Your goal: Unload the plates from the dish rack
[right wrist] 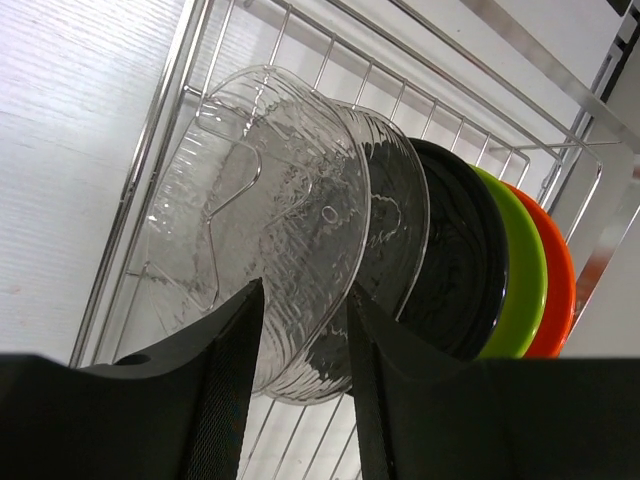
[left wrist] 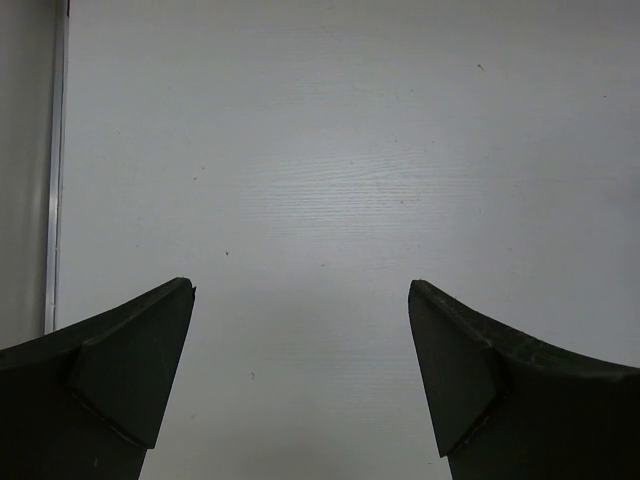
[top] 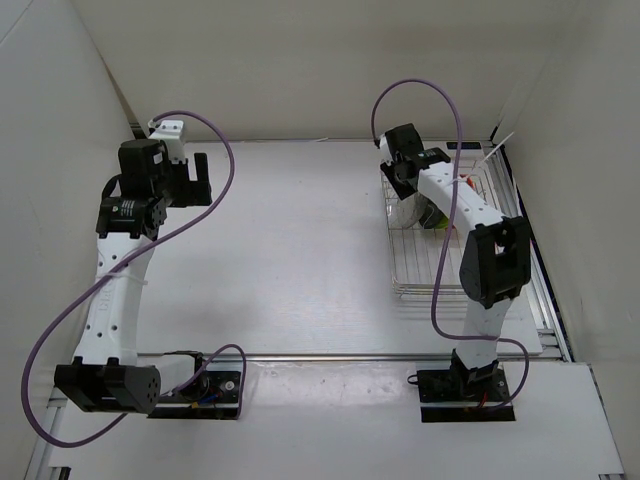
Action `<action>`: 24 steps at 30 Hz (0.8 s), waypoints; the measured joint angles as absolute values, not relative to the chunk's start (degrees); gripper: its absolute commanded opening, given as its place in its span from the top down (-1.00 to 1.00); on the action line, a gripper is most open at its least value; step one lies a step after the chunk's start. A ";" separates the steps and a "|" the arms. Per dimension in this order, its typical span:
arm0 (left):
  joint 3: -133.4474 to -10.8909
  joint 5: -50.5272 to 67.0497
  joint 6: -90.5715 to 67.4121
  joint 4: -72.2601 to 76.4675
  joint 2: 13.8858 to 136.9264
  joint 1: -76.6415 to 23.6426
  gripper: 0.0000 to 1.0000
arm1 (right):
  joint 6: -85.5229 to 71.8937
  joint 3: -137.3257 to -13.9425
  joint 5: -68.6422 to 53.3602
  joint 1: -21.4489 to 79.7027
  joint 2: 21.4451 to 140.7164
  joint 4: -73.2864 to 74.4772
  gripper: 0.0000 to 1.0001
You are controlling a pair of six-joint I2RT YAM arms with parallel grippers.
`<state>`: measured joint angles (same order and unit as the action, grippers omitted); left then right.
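Observation:
The silver wire dish rack stands at the right of the table and also shows in the right wrist view. Five plates stand on edge in it: two clear, one black, one lime green and one orange. My right gripper is over the rack's far end. Its jaws straddle one clear plate's lower rim with a gap on each side; the plate still stands in the rack. My left gripper is wide open and empty above bare table at the far left.
White walls enclose the table on the left, back and right. The rack lies close to the right wall and a metal rail. A purple cable loops above the right arm.

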<state>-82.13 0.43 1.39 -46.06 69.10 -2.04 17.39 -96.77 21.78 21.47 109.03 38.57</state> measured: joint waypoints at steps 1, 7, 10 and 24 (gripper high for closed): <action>-82.13 0.51 1.34 -46.06 69.06 -2.04 -1.00 | 17.47 -96.84 22.31 21.50 109.49 38.57 0.16; -82.13 1.37 1.06 -46.09 68.29 -2.04 -1.00 | 18.39 -97.43 24.99 21.41 111.00 38.33 0.55; -82.13 1.54 1.04 -46.00 68.05 -2.04 -1.00 | 18.41 -97.47 26.28 21.45 111.11 37.71 0.72; -82.11 1.76 1.04 -45.82 68.03 -2.04 -1.00 | 16.62 -98.02 33.34 22.98 111.18 36.36 1.00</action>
